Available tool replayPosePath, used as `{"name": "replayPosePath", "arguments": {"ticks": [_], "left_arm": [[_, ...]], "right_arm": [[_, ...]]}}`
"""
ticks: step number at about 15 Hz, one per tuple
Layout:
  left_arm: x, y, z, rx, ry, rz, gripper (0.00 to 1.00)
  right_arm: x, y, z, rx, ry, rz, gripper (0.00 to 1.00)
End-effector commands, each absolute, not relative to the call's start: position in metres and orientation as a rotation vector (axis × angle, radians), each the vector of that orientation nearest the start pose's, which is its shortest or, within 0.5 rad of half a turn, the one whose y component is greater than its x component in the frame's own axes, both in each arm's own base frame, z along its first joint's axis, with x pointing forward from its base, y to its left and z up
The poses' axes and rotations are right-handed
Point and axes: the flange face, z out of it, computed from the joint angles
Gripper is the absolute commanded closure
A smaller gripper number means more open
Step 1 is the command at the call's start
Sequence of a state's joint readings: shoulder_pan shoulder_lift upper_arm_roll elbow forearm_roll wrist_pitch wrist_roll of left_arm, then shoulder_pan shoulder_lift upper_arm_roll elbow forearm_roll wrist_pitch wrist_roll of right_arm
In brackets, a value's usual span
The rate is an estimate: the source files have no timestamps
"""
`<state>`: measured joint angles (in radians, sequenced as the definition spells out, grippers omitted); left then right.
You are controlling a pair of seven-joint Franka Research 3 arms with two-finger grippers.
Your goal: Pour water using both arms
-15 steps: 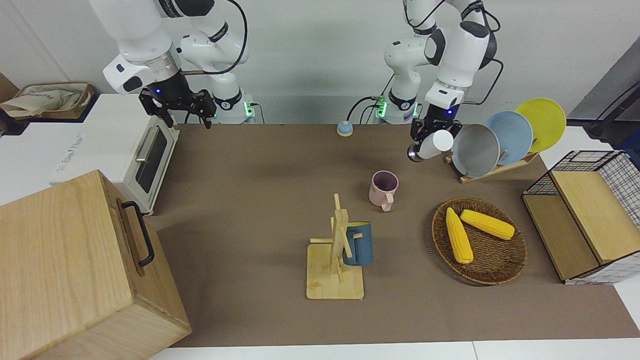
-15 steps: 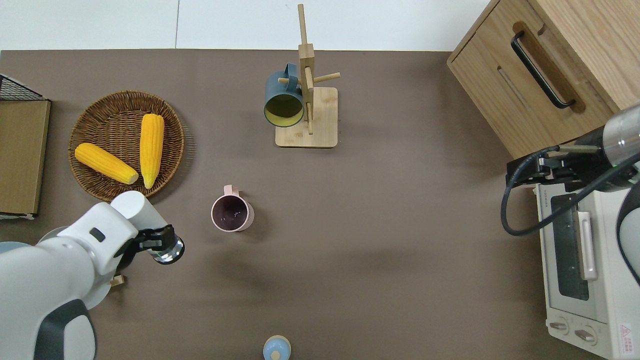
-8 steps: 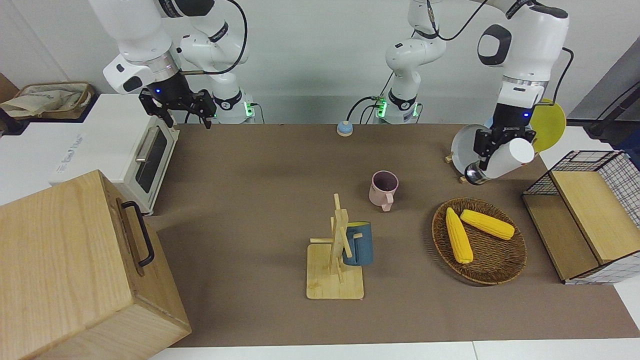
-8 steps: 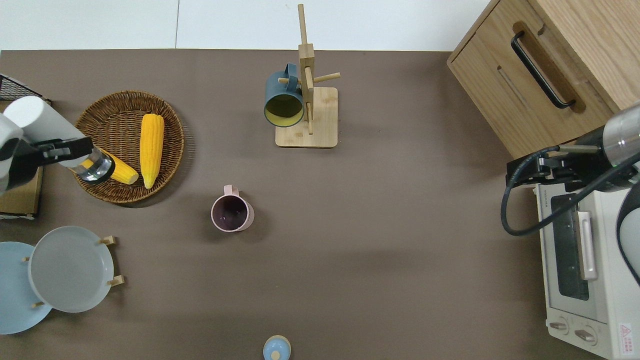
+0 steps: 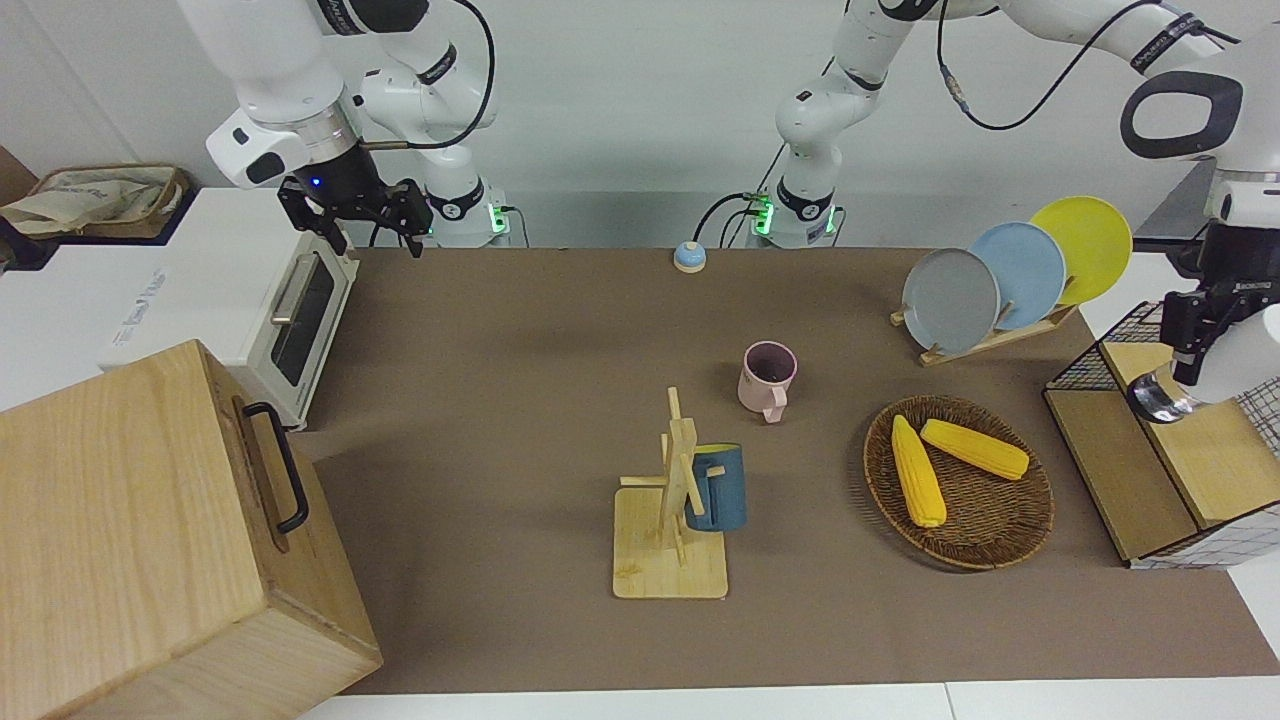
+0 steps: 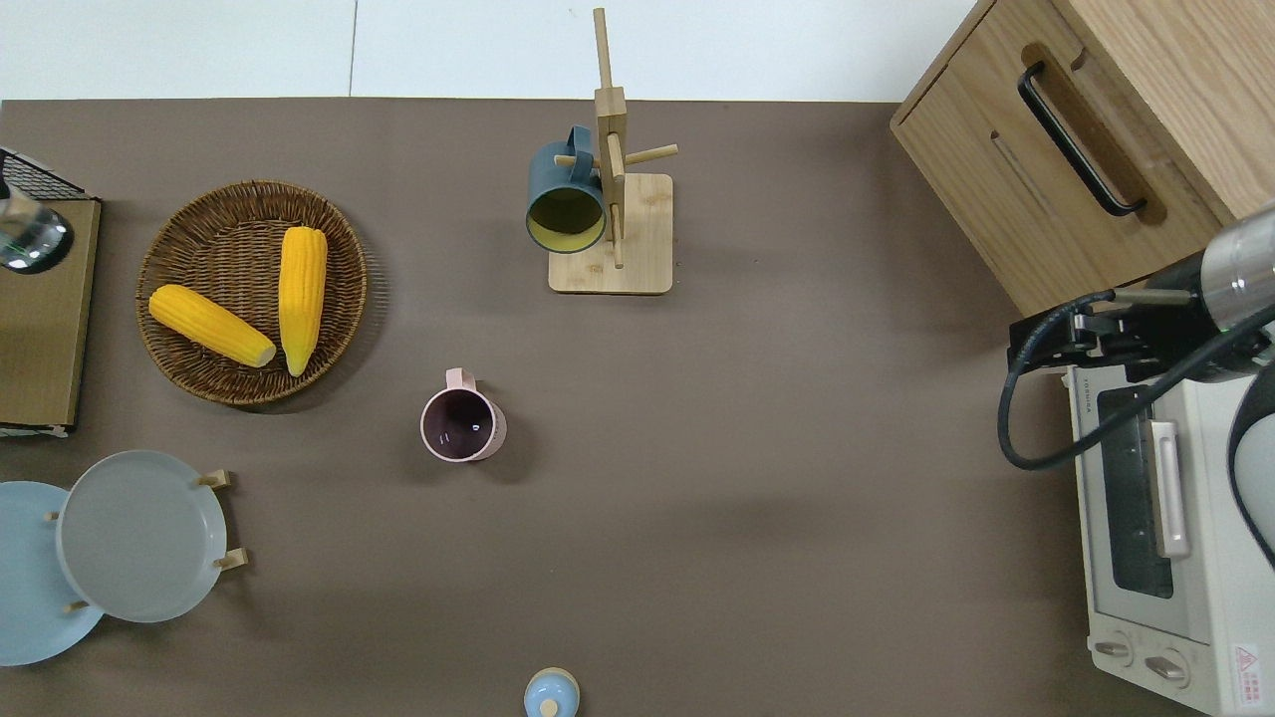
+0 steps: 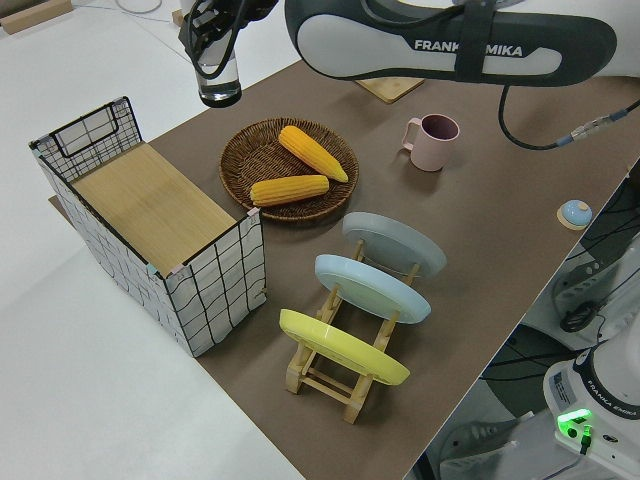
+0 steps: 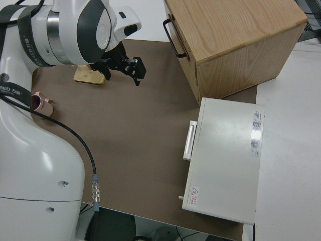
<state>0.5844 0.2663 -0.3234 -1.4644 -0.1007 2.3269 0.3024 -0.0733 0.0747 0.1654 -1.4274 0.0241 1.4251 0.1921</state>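
Left pincer (image 5: 1195, 345) clamped on tilted glass (image 7: 219, 82), now over wire shelf (image 7: 150, 205), swung off from near plate rack toward 9 o'clock overhead. Pink mug (image 6: 462, 425) well apart, centre tabletop (image 6: 757, 418); pour looks finished. Right pincer (image 5: 352, 215) parked, fingers spread, empty.

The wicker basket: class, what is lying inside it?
Two yellow corn cobs lie inside the wicker basket, close together at one end. The weave beneath them is covered.
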Motion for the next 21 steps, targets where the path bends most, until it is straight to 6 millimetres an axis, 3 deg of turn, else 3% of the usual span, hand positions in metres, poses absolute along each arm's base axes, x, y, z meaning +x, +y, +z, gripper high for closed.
{"name": "replayPosePath", "arguments": {"ticks": [1, 7, 9, 17, 21], "left_arm": [[0.677, 0.238, 0.605, -2.885, -0.059, -1.133, 1.0], [0.633, 0.331, 0.599, -2.857, -0.003, -1.102, 1.0], [0.617, 0.354, 0.579, -2.908, -0.019, -1.11, 1.0], [0.601, 0.353, 0.534, -2.982, -0.024, -1.056, 1.0], [0.597, 0.359, 0.528, -2.978, 0.017, -1.066, 0.97]], "right_arm": [[0.558, 0.049, 0.642, -3.09, 0.13, 0.108, 0.011], [0.558, 0.049, 0.642, -3.09, 0.13, 0.108, 0.009], [0.558, 0.049, 0.642, -3.09, 0.13, 0.108, 0.009], [0.558, 0.049, 0.642, -3.09, 0.13, 0.108, 0.009], [0.558, 0.049, 0.642, -3.09, 0.13, 0.108, 0.009]]}}
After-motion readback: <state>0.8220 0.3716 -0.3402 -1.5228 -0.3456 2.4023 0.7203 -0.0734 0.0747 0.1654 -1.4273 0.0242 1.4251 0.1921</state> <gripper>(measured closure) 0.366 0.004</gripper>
